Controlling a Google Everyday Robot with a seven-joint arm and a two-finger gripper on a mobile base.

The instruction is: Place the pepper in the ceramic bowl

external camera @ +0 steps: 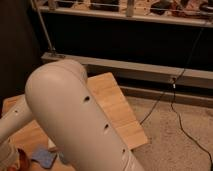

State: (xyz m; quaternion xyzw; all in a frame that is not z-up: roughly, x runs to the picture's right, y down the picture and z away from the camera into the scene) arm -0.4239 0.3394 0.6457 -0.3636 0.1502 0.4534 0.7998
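The hand is out of view, somewhere past the frame's lower edge, so whether it is wide or narrow cannot be told. The thick white arm (75, 115) slants from its rounded elbow down to the right across the wooden bench (117, 105). Left of it lies a blue cloth (44, 156), just beside an orange-red patch (21, 159) at the corner; bowl or pepper, unclear.

bowl (22, 159): you see only an orange-red sliver at lower left | pepper: hidden | gripper: out of view
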